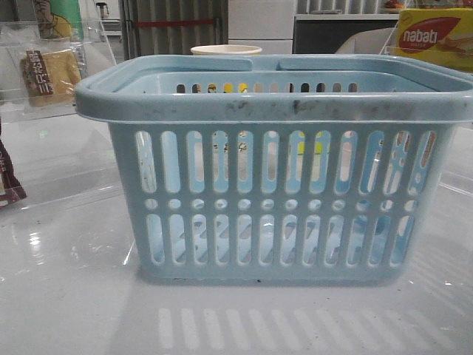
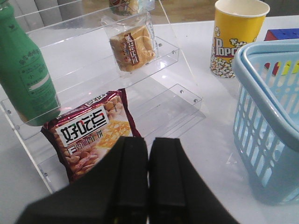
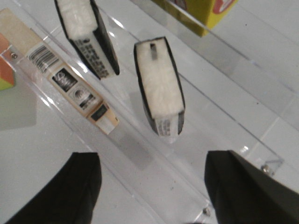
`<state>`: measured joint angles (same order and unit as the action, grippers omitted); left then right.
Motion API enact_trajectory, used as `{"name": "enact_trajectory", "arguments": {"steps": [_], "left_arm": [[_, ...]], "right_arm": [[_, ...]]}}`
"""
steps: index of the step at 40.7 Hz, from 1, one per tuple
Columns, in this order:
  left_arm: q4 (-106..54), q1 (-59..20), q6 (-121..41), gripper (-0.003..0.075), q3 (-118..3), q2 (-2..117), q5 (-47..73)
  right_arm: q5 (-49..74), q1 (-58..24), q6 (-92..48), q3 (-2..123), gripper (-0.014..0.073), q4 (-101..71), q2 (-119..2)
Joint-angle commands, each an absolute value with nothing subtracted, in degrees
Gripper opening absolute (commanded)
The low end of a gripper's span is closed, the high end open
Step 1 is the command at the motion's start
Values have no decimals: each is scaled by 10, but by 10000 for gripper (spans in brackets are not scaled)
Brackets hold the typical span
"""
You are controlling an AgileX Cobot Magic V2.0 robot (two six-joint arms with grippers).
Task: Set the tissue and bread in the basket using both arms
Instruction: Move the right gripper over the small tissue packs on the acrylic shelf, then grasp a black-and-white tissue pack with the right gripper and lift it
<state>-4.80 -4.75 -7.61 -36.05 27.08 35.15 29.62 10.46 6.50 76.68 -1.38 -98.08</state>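
Observation:
The light-blue basket (image 1: 281, 185) fills the front view; it also shows in the left wrist view (image 2: 268, 121). The bread (image 2: 133, 46), in a clear wrapper, leans on a clear acrylic shelf; it shows at far left in the front view (image 1: 48, 74). My left gripper (image 2: 148, 154) is shut and empty, near the shelf's lowest step. Two black and whitish tissue packets (image 3: 159, 88) (image 3: 86, 32) stand on another clear shelf. My right gripper (image 3: 152, 172) is open, just short of the nearer packet. Neither gripper shows in the front view.
A dark red biscuit packet (image 2: 91, 133) and a green bottle (image 2: 25, 70) sit on the left shelf. A yellow popcorn cup (image 2: 236, 35) stands behind the basket. A yellow nabati box (image 1: 436, 37) is at far right. A long beige box (image 3: 65, 79) lies by the tissues.

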Motion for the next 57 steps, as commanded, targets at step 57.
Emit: {"name": "enact_trajectory", "arguments": {"steps": [57], "left_arm": [[-52,-49,-72,109,-381,278,304]], "right_arm": [[193,94,65,871,225,-6,-1034]]}}
